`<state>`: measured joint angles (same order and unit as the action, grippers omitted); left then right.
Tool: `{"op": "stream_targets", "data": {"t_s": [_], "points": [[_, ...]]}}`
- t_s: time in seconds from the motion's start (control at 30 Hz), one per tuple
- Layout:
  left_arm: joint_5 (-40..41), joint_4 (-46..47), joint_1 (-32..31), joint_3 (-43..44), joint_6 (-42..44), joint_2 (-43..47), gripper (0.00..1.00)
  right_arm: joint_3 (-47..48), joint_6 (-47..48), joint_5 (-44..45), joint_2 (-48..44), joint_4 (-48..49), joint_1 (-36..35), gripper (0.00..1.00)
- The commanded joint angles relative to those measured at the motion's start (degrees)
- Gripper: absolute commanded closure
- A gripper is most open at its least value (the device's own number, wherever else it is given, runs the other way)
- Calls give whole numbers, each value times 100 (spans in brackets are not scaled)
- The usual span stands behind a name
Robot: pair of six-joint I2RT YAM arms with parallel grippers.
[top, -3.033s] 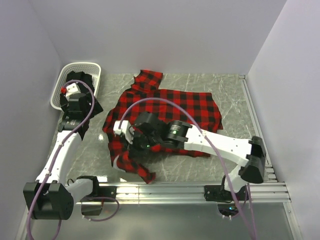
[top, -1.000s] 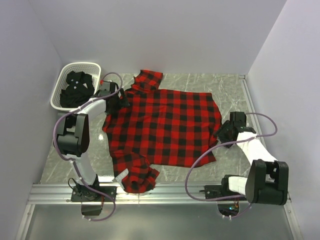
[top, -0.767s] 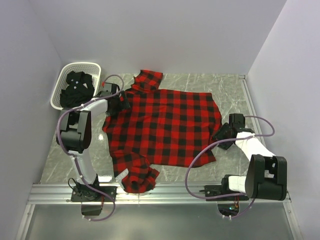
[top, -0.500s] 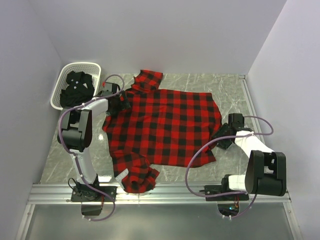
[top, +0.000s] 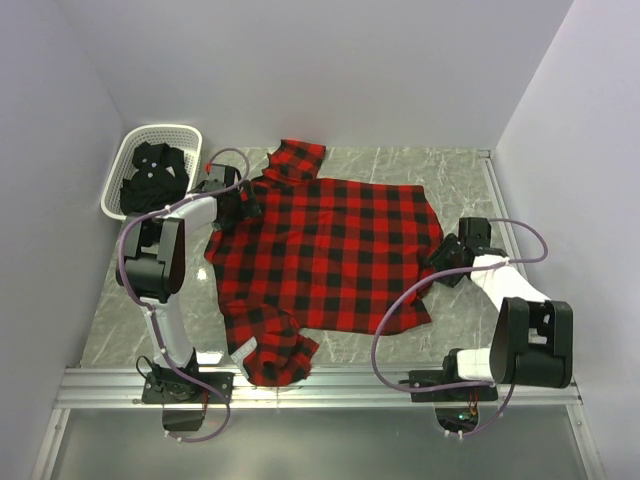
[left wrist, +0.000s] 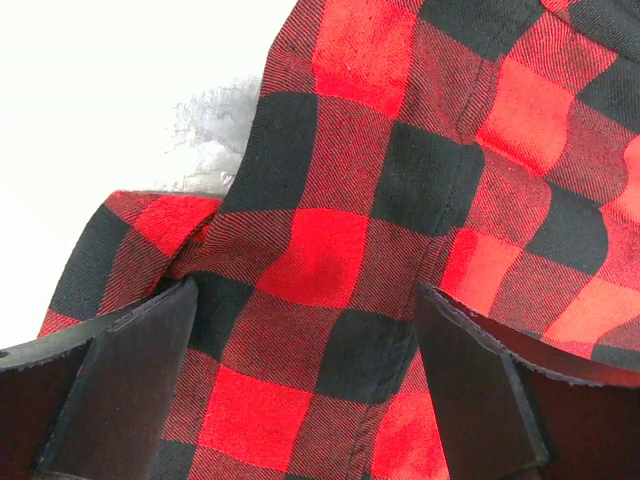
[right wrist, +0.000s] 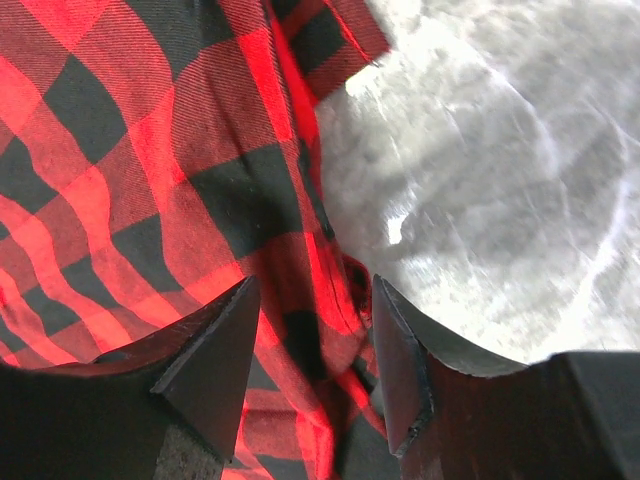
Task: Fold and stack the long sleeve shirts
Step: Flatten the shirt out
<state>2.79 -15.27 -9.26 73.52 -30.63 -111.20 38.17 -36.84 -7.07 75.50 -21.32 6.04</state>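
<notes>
The red-and-black flannel shirt (top: 330,255) lies spread flat on the table, one sleeve bunched at the near left (top: 275,355), the other at the far side (top: 297,160). My left gripper (top: 244,206) is at its far left shoulder, jaws open wide and straddling the cloth (left wrist: 300,390). My right gripper (top: 443,257) is at the shirt's right edge, jaws open with a raised fold of the hem between them (right wrist: 315,350). The black shirt (top: 152,175) lies crumpled in the basket.
The white lattice basket (top: 160,130) stands at the far left corner. Bare marble table (top: 465,190) shows right of the shirt and in the right wrist view (right wrist: 480,180). White walls close in on three sides. A metal rail (top: 330,385) runs along the near edge.
Three seconds ago the right arm was over the shirt's left side and the left arm at the basket. Both now sit at the shirt's edges. The right gripper has edged slightly farther away in the last half second.
</notes>
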Motion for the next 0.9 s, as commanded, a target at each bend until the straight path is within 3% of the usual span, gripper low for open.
{"op": "stream_targets", "data": {"t_s": [0.0,0.27,0.53,0.63,0.87], "points": [[64,-20,-32,66,101,-148,3,217,133,-207,175,313,20,44],[99,-82,-59,101,101,-174,3,147,291,-321,412,488,20,50],[178,-117,-59,128,110,-192,3,392,432,47,132,111,11,84],[257,-161,-59,145,110,-209,3,603,432,276,-140,-284,20,92],[468,-275,-41,172,75,-218,4,630,72,1022,-844,-1031,28,99]]}}
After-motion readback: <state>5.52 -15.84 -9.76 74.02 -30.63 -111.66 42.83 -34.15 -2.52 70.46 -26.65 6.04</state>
